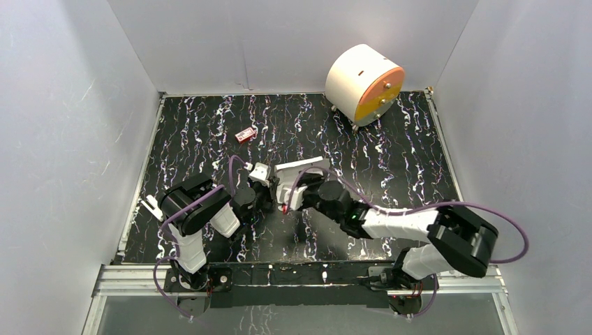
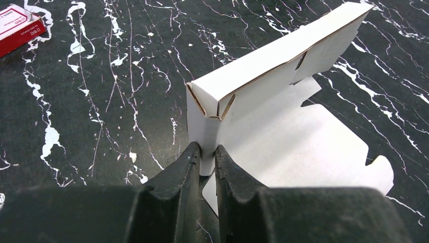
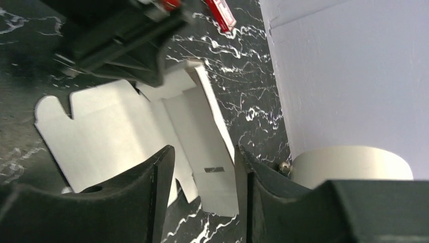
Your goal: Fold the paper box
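Your left gripper (image 2: 206,150) pinches the paper box (image 2: 283,147) at its one raised wall. Right gripper (image 3: 203,154) gapes empty. The other panels lie flat, not yet folded.

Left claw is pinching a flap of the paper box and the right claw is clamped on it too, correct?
No: the right claw is open, its jaws standing apart over the paper box, as the right wrist view shows. The left claw does pinch a flap.
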